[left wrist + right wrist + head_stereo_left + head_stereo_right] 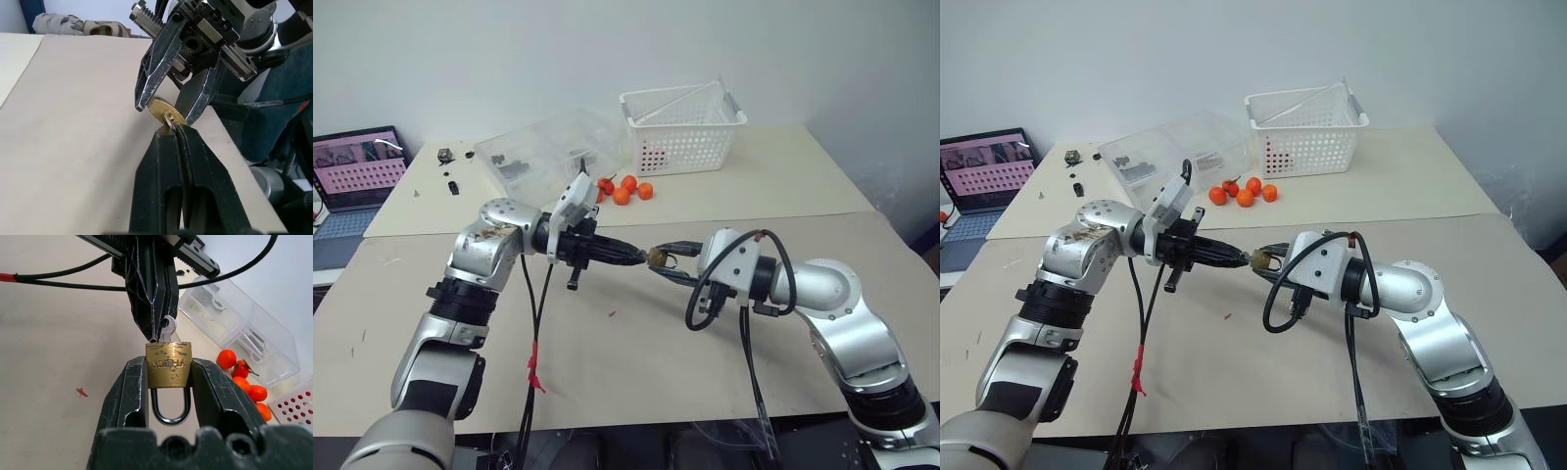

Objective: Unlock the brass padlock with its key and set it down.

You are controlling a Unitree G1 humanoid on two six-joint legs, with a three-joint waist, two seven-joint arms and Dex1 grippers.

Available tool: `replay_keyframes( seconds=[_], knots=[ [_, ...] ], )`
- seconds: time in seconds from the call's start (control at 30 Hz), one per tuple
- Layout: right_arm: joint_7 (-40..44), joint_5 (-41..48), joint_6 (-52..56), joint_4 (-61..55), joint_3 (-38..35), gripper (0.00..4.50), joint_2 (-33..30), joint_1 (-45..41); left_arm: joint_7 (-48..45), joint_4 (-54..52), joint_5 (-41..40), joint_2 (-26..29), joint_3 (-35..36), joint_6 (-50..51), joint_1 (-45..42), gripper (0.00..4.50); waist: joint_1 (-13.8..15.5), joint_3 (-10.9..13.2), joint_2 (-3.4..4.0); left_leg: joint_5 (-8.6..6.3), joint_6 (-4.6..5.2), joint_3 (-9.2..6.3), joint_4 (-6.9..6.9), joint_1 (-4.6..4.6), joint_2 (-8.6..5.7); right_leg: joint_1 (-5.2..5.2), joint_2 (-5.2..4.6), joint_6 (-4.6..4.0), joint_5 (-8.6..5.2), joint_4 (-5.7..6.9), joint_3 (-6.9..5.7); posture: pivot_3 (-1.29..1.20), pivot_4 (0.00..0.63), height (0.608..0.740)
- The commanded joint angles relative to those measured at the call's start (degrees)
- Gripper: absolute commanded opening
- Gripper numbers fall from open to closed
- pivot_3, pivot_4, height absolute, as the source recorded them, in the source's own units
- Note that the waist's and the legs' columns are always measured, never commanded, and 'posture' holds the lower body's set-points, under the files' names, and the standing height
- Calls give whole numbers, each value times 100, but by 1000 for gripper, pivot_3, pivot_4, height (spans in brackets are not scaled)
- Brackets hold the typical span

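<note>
1. Right now both arms meet in mid-air above the beige table (636,362), and the small brass padlock (168,364) hangs between them, clear of the tabletop.
2. Right gripper (168,382) has its two black fingers pressed against the narrow side edges of the gold-yellow lock body, so it is clamped on the brass padlock; the thin silver U-shaped shackle (169,407) is seated in the body and sits down between the fingers, toward the wrist.
3. Left gripper (177,131) comes in from the nine o'clock side in the head view, its fingers squeezed tight together with no gap.
4. Those fingertips pinch the small silvery key (167,329), whose round head with a hole peeks out beside them; its blade goes into the keyhole face of the lock body.
5. From the left wrist camera, the same key (169,120) shows as a small silver loop against the brass, right at the tips.
6. Behind the hands, at about twelve o'clock on the far table, a cluster of round orange fruits (628,189) lies loose.
7. Just beyond them stand a clear plastic compartment box (553,152) and, at one o'clock, a white perforated plastic basket (685,132).
8. Far out at ten o'clock, an open laptop (357,171) shows a lit screen.
</note>
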Motion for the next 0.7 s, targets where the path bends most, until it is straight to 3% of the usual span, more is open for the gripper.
replay_keyframes(
  seconds=[0.03, 0.4, 0.7],
  knots=[
    [25, 88, -5, -160, 102, 932, 49, -62, -128, -148, 31, -74, -51, -365, -207, 89, 0, 0, 0, 0, 0, 0, 0, 0, 0, 0, 0, 0, 0, 0, 0, 0, 150, 740],
    [15, 80, 2, -153, 132, 932, 55, -66, -90, 162, 625, -138, -178, -1380, -231, 89, 2, 0, 0, -1, 1, 8, 1, -1, 0, 0, 2, 0, 0, 0, 0, 0, 150, 740],
    [10, 76, -9, -138, 143, 932, 62, -84, -17, 223, 677, -120, -219, -1085, -216, 89, -1, 0, 0, -2, 5, 9, 5, 0, 1, 1, 6, 0, 0, 2, 0, 0, 150, 740]
  ],
)
